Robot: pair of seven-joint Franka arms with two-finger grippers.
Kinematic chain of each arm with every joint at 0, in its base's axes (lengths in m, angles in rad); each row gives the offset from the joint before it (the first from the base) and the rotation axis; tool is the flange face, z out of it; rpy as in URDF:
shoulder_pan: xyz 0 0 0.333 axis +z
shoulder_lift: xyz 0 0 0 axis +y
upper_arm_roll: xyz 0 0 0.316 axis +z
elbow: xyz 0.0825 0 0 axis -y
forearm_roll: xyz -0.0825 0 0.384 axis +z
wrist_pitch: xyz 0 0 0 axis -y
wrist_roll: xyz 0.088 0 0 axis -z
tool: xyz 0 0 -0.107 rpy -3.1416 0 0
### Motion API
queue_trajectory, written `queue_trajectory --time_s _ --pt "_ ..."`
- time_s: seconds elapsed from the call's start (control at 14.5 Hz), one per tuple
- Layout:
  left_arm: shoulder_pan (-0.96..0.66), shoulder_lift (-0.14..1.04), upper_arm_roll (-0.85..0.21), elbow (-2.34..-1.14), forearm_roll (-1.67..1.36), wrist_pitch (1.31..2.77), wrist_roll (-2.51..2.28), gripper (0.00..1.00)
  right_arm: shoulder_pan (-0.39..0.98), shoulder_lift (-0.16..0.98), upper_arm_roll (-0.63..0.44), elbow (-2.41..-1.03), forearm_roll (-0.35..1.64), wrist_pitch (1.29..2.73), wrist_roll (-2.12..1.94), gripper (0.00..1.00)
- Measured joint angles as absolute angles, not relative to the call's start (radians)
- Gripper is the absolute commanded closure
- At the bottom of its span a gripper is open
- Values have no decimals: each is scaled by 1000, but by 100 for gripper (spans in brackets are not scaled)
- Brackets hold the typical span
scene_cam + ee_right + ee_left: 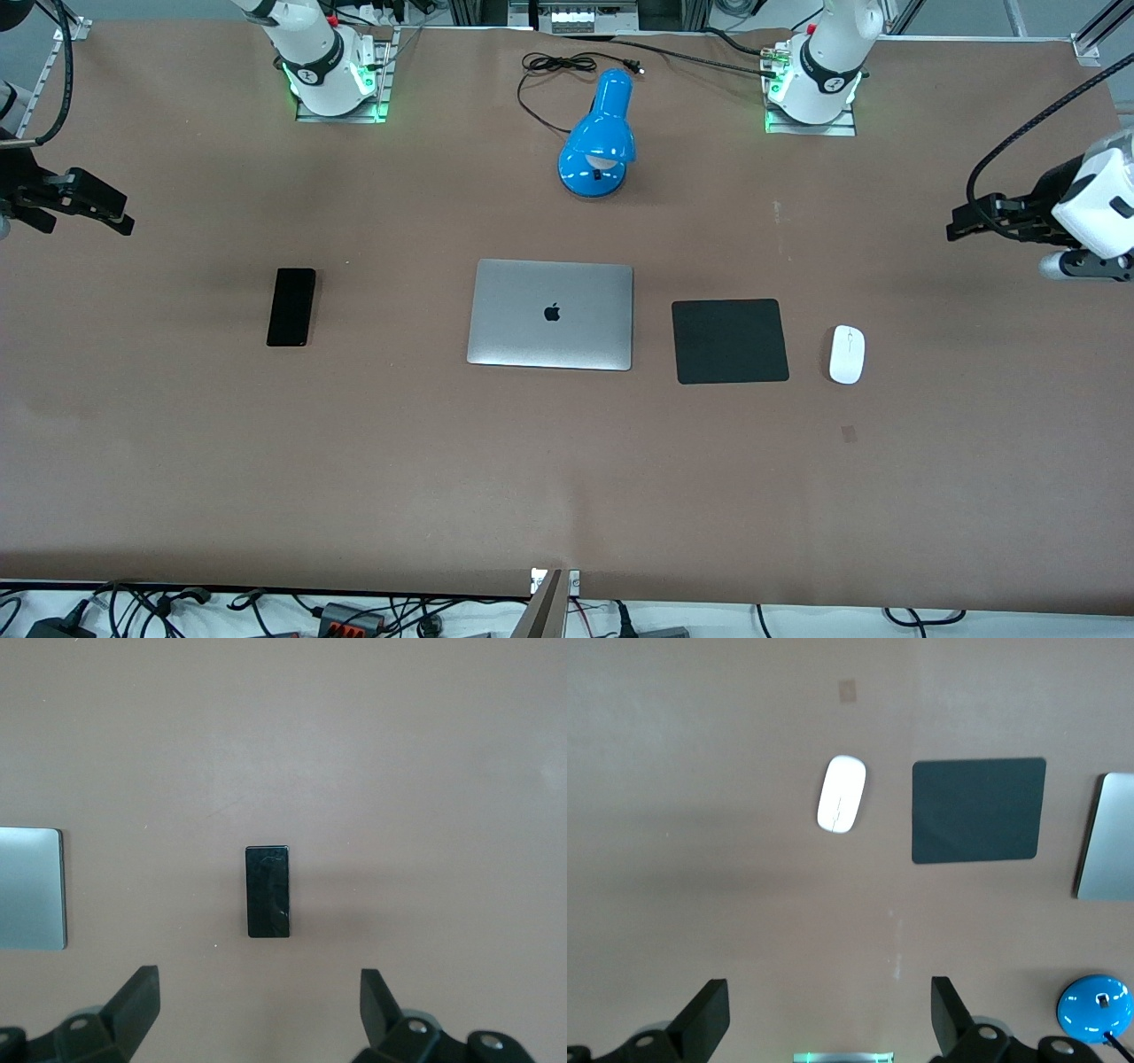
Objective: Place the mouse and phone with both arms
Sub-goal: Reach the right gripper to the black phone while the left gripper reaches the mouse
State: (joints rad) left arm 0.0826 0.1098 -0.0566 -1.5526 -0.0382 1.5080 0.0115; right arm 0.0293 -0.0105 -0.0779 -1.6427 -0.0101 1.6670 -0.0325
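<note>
The white oval mouse (846, 354) lies on the brown table beside the black mouse pad (729, 341), toward the left arm's end; it also shows in the left wrist view (842, 795). The black phone (291, 307) lies flat toward the right arm's end and shows in the right wrist view (268, 891). My left gripper (961, 222) hangs open and empty high over the table's left-arm end; its fingers (709, 1019) stand wide apart. My right gripper (115, 215) hangs open and empty high over the right-arm end; its fingers (137, 997) stand wide apart.
A closed silver laptop (551, 314) lies mid-table between the phone and the mouse pad. A blue desk lamp (599, 142) with a black cord stands farther from the front camera, between the two arm bases.
</note>
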Motion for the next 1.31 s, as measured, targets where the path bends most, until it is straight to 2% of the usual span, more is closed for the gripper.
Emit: queue_trajectory --time_s 0.14,0.55,1.31 --pt "77 165 -58 -1521 -39 1522 11 0 29 -11 -78 -1643 -10 1667 -33 0" --pt "69 443 -61 -1451 -39 1721 12 0 29 -11 -77 -1648 -10 1666 -33 0" --pt "67 528 -61 -1433 -39 1824 29 0 32 29 -70 -1715 -10 1702 -33 0"
